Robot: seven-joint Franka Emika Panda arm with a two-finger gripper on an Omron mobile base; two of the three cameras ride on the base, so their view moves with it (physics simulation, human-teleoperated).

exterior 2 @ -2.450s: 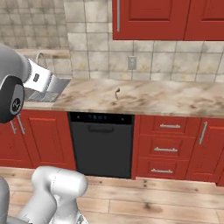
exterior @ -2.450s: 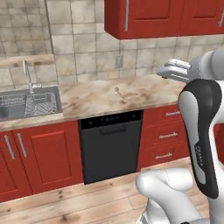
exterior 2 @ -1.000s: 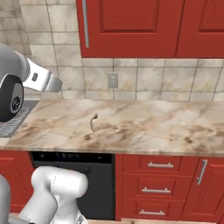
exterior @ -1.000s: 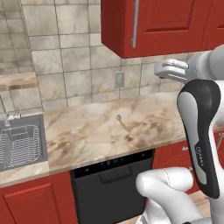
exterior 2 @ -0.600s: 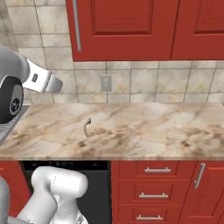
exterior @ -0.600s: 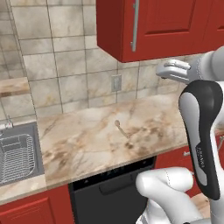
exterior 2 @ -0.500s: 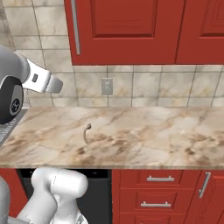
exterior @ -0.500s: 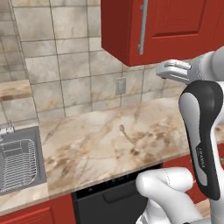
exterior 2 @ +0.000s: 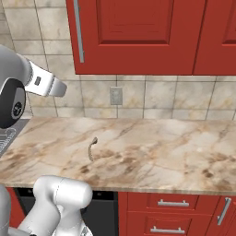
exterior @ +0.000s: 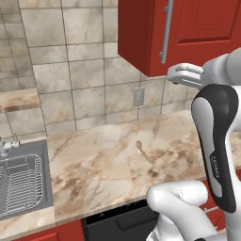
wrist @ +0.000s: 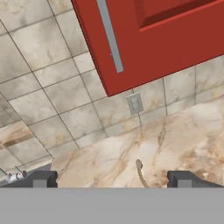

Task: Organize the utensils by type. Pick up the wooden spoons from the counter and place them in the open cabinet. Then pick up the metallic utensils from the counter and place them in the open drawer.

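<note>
A small tan spoon (exterior: 142, 149) lies alone on the beige marbled counter (exterior: 99, 174), below a wall outlet; it looks like one of the wooden spoons. The right base view has the same spoon (exterior 2: 91, 149) left of centre. My gripper (wrist: 111, 178) hangs high above the counter and is open, its two dark fingertips (wrist: 42, 177) wide apart with nothing between them. The spoon (wrist: 140, 170) lies far below them in the hand view. The metallic utensils, the open cabinet and the open drawer are out of view.
Red wall cabinets (exterior: 188, 28) with shut doors and grey bar handles (exterior 2: 78, 30) hang over the counter. A steel sink (exterior: 19, 186) sits at the left. Shut red drawers (exterior 2: 170, 205) lie under the counter at the right. My white arm (exterior: 214, 141) fills the right foreground.
The whole scene has shifted and grown, so the base has driven closer to the counter and the spoon. The arm keeps its pose and the gripper stays open.
</note>
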